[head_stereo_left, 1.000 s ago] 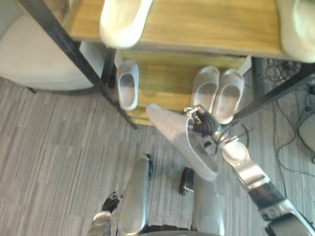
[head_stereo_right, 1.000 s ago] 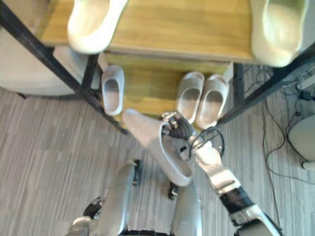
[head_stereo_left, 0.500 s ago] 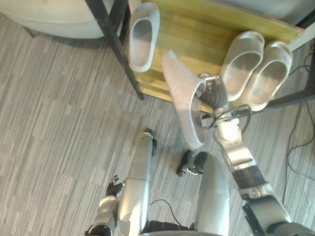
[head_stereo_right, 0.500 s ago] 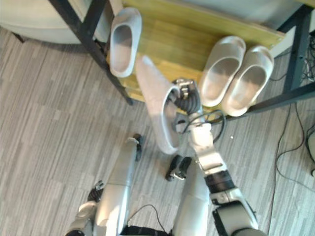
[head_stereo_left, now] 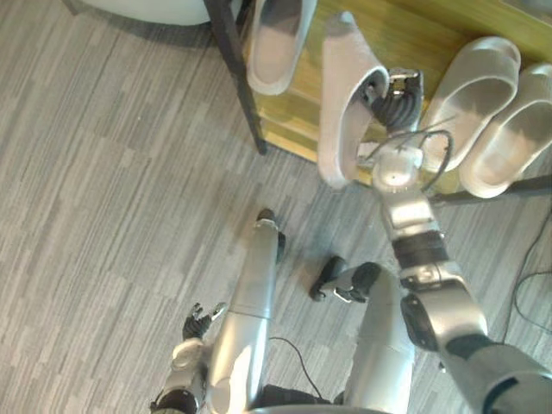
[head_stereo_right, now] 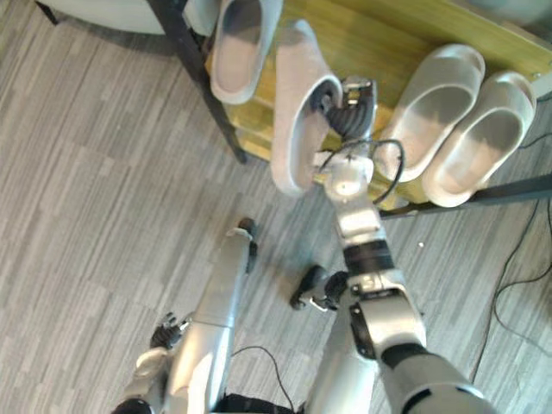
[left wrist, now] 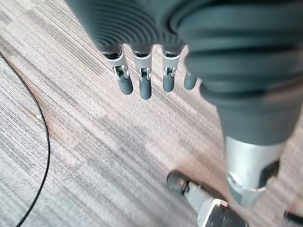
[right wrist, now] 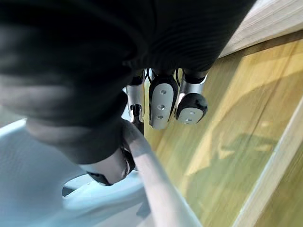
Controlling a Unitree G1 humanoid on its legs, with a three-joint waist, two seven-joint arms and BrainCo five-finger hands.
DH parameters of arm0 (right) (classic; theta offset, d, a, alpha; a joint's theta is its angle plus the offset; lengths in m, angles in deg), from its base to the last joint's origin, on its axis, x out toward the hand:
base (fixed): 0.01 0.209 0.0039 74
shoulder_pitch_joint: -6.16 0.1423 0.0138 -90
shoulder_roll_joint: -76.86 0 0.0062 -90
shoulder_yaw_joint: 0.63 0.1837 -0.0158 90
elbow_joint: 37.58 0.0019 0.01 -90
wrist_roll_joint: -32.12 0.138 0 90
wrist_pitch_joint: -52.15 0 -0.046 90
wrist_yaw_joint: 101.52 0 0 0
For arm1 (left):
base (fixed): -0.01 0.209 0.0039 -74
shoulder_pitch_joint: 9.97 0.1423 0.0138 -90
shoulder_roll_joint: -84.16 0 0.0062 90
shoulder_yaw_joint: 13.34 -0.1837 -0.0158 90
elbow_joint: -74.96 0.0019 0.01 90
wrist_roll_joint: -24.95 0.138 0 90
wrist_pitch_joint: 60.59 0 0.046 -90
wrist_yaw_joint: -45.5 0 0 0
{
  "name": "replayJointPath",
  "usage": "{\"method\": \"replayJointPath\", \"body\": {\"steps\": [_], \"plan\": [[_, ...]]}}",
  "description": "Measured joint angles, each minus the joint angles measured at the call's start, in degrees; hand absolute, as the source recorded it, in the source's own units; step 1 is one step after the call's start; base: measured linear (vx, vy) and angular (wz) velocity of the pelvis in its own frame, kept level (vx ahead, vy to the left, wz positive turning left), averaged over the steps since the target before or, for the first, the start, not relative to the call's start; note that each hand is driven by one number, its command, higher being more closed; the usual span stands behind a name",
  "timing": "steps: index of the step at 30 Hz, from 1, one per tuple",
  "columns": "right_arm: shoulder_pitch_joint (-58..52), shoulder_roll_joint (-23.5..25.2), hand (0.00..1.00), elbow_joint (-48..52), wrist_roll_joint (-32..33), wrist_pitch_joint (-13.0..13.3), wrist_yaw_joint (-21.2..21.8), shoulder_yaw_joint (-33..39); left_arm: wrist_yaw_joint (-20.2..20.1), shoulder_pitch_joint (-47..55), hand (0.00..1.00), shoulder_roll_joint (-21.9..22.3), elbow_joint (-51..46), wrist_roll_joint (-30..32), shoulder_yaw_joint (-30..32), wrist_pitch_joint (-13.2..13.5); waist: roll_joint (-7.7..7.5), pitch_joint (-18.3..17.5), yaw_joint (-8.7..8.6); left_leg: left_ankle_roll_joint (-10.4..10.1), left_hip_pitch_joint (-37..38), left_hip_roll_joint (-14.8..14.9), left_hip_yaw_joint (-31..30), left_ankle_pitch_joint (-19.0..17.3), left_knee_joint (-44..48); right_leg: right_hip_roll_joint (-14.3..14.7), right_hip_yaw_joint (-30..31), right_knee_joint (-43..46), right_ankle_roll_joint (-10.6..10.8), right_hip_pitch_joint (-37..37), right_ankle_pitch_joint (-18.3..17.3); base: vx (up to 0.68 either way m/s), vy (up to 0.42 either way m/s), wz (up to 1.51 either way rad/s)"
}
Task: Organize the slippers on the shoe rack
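My right hand (head_stereo_left: 393, 91) is shut on the side rim of a pale grey slipper (head_stereo_left: 344, 97), thumb inside the opening and fingers (right wrist: 161, 101) curled over the rim (right wrist: 150, 182). The slipper's toe lies over the lower wooden shelf (head_stereo_left: 412, 41) of the shoe rack, and its heel overhangs the shelf's front edge. Just beside it on the shelf's near-left end sits a matching grey slipper (head_stereo_right: 238, 41). A cream pair (head_stereo_right: 431, 93) (head_stereo_right: 483, 131) stands on the shelf to the right of my hand. My left hand (left wrist: 142, 80) hangs low over the carpet, fingers straight, holding nothing.
A black rack leg (head_stereo_left: 235, 73) slants down at the shelf's left corner, close to the lone slipper. Another black bar (head_stereo_right: 517, 185) runs past the pair on the right. Grey striped carpet (head_stereo_left: 112, 198) spreads in front of the rack.
The camera has tilted down towards the lower shelf. My right hand has carried the slipper forward, from above the floor to over the shelf beside the lone grey slipper.
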Motion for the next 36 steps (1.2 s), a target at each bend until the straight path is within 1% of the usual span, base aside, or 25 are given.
{"method": "replayJointPath", "body": {"steps": [2,4,5,8,9,13,16,20,22,23,27,30,31,32,34,36], "plan": [[2.53,-0.03,1.0,-3.46,-0.01,-0.28,-0.36,1.05,0.05,-0.07,0.0,-0.01,0.06,-0.12,0.01,0.1,0.0,0.0,0.25,-0.42,-0.6,-0.16,-0.68,0.54,-0.46,-0.02,-0.71,0.02,-0.23,-0.39,-0.16,-0.07,-0.01,0.1],[4.24,-0.17,1.0,-6.62,0.0,-1.11,-1.15,1.9,0.08,-0.34,0.0,0.04,0.23,-0.52,-0.02,0.1,0.0,0.0,0.65,-0.81,-0.68,-0.25,-1.1,1.31,-1.17,-0.09,-1.23,0.02,-0.52,-0.45,-0.39,-0.06,-0.018,0.12],[4.83,-0.23,1.0,-7.62,0.0,-1.17,-1.64,1.88,0.15,-0.42,0.0,0.07,0.29,-0.54,-0.02,0.11,0.0,0.0,0.78,-0.65,-0.68,-0.26,-1.14,1.66,-1.47,-0.18,-1.43,0.02,-0.68,-0.45,-0.49,-0.06,-0.021,0.12],[8.27,-0.72,1.0,-10.74,0.01,-1.23,-2.45,1.83,1.13,-0.5,0.0,0.03,0.52,-0.53,-0.03,0.45,0.0,-0.03,0.88,-1.13,-1.28,-0.54,-1.98,2.69,-2.08,-0.26,-2.52,0.15,-1.37,-0.8,-0.91,-0.05,-0.007,0.12],[9.85,-1.84,1.0,-12.0,-0.03,-1.19,-2.52,1.75,1.13,-0.59,0.0,0.03,0.52,-0.57,-0.05,0.49,0.01,-0.04,1.03,-1.17,-1.88,-1.1,-2.66,2.81,-2.15,-0.57,-3.01,0.47,-1.66,-1.29,-1.15,-0.06,0.004,0.17],[13.44,-4.98,1.0,-15.5,-0.03,-1.48,-2.7,1.5,1.13,-1.04,0.0,-0.02,1.19,-1.06,-0.26,0.51,0.03,-0.11,1.62,-1.79,-3.22,-1.58,-4.16,3.52,-2.42,-1.03,-4.88,1.26,-2.65,-1.81,-2.0,-0.06,0.013,0.19],[15.24,-6.57,1.0,-17.28,-0.02,-1.79,-3.65,1.37,1.17,-1.14,0.0,-0.01,1.26,-1.61,-0.32,0.5,0.02,-0.17,1.88,-1.77,-3.77,-1.97,-4.07,3.54,-3.62,-1.81,-5.38,1.27,-2.8,-2.44,-2.08,-0.07,0.044,0.17],[15.62,-7.93,1.0,-17.39,-0.02,-2.03,-4.26,1.18,1.14,-1.25,0.0,-0.15,1.37,-1.62,-0.86,0.51,0.02,-0.36,2.27,-1.78,-4.73,-1.9,-4.45,3.54,-4.07,-1.97,-6.26,1.27,-3.19,-3.04,-2.28,-0.06,0.052,0.1],[15.92,-8.93,1.0,-17.99,-0.03,-2.09,-4.29,0.88,1.16,-1.42,0.0,-0.08,1.8,-1.62,-0.86,0.51,0.06,-1.22,2.68,-1.78,-5.53,-1.9,-4.39,3.54,-4.39,-2.23,-6.49,1.32,-3.19,-3.82,-2.28,-0.05,0.058,0.08],[16.48,-9.12,0.0,-19.19,-0.03,-2.17,-4.42,0.54,1.16,-1.55,0.0,-0.08,2.15,-1.62,-0.88,0.48,0.01,-1.37,2.81,-1.78,-5.48,-1.93,-4.33,3.54,-4.39,-2.36,-6.49,1.5,-3.37,-3.82,-2.38,-0.06,0.075,0.05],[16.81,-9.99,0.0,-21.45,-0.02,-3.45,-4.47,-0.53,1.14,-1.95,0.0,-0.22,2.3,-1.63,-2.18,0.61,-0.03,-2.58,3.83,-1.78,-5.69,-1.92,-4.1,3.54,-4.75,-2.77,-6.66,1.75,-3.98,-4.05,-2.73,-0.05,0.066,0.06],[16.86,-10.23,0.0,-21.5,0.0,-3.52,-4.64,-0.56,1.17,-2.27,0.0,-0.18,2.29,-1.68,-2.3,0.6,-0.11,-3.51,4.03,-1.94,-6.71,-1.94,-4.01,3.65,-5.63,-2.98,-6.92,1.35,-3.97,-5.2,-2.72,-0.04,0.051,0.07],[16.96,-10.3,0.0,-21.46,0.03,-3.51,-4.67,-0.56,1.17,-2.29,0.0,-0.2,2.25,-1.87,-2.54,0.6,-0.11,-3.55,4.1,-1.86,-6.77,-1.95,-4.02,4.03,-5.81,-3.03,-7.0,1.34,-3.97,-5.3,-2.72,-0.08,0.148,0.03],[16.97,-10.82,0.0,-21.02,0.76,-3.5,-4.74,-0.43,1.16,-2.28,0.0,-0.17,2.1,-2.77,-2.58,0.6,-0.11,-3.55,4.12,-2.19,-6.72,-1.94,-4.2,6.14,-6.27,-3.02,-7.19,1.33,-3.98,-5.31,-2.77,-0.09,0.187,0.0],[16.97,-11.06,0.0,-20.93,2.43,-3.49,-4.8,0.27,1.14,-2.28,0.0,-0.17,1.64,-2.76,-2.62,0.61,-0.11,-3.55,4.08,-2.32,-6.72,-1.97,-4.16,6.61,-6.21,-3.02,-7.09,1.33,-3.94,-5.29,-2.78,-0.06,0.146,-0.02],[16.97,-11.02,0.0,-20.89,2.45,-3.49,-4.83,0.72,1.14,-2.29,0.0,-0.17,1.36,-2.76,-2.61,0.63,-0.11,-3.55,4.01,-2.33,-6.72,-1.97,-4.11,6.61,-6.18,-3.06,-7.03,1.31,-3.79,-5.29,-2.86,-0.04,0.087,0.0]]}}
